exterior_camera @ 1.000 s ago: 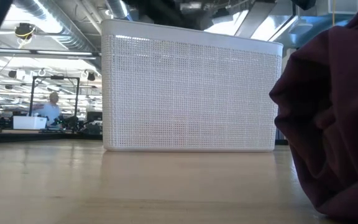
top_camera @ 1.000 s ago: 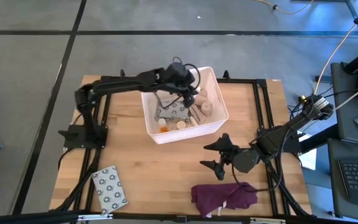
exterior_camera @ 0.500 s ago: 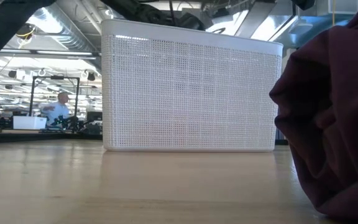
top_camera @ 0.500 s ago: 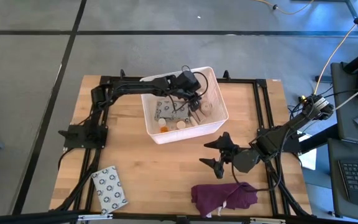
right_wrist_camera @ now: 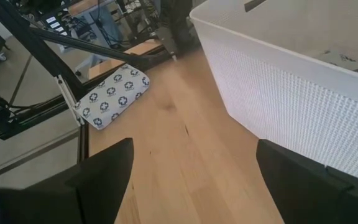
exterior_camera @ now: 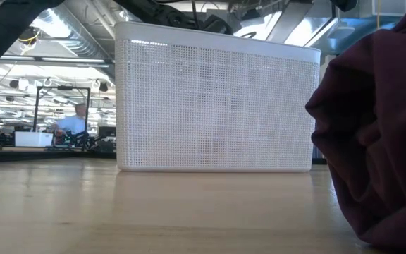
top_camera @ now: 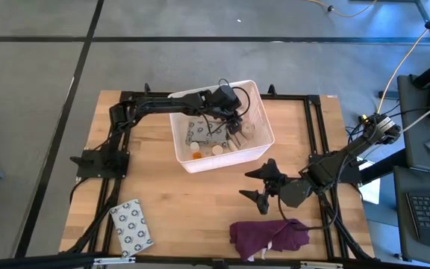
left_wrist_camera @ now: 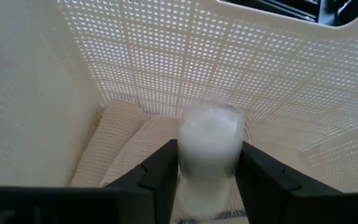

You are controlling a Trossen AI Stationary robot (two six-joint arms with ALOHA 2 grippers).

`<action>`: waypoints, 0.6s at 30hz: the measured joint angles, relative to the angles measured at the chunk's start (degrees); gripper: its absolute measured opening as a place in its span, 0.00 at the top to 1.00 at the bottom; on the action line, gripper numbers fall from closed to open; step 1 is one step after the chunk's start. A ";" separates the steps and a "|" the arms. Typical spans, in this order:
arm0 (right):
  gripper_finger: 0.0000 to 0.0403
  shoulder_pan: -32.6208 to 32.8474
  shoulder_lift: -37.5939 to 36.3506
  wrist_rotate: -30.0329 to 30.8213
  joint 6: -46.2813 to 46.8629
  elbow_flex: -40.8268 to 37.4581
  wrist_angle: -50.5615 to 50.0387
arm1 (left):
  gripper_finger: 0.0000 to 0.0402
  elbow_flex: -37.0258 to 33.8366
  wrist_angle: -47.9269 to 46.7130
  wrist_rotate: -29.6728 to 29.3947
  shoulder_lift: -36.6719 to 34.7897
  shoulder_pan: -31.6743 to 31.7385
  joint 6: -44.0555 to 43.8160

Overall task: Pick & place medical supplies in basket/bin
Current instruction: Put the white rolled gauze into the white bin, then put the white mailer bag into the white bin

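Just one basket (top_camera: 189, 158), two packets (top_camera: 131, 226).

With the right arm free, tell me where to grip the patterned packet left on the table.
Grip the patterned packet across its narrow width, coming straight down: it lies flat near the table's front left corner with bare wood around it. The open right gripper waits mid-table.

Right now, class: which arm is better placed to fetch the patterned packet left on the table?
Right. Its hand is open and empty over the table; the left hand is letting go of a white roll inside the basket. The packet lies outside.
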 joint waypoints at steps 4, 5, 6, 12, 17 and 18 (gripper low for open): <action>0.16 0.00 0.27 -0.09 0.04 0.02 0.02 | 0.61 0.00 -0.01 0.36 0.00 -0.25 0.02; 0.16 0.00 0.41 -0.09 0.08 0.04 0.10 | 0.60 0.00 -0.07 0.50 0.00 -0.34 0.28; 0.16 0.00 0.54 -0.09 0.08 0.07 0.21 | 0.59 0.00 -0.18 0.77 0.00 -0.46 0.35; 0.16 0.00 1.14 -0.21 0.07 0.09 0.35 | 0.54 0.03 -0.10 0.98 -1.11 -0.60 2.19; 0.16 0.00 1.12 -0.26 -0.22 0.09 0.40 | 0.52 3.16 -0.23 3.50 -6.17 -1.08 9.00; 0.16 0.00 1.12 -0.24 -0.46 0.09 0.42 | 0.52 3.72 -0.62 4.44 -7.74 -1.49 10.25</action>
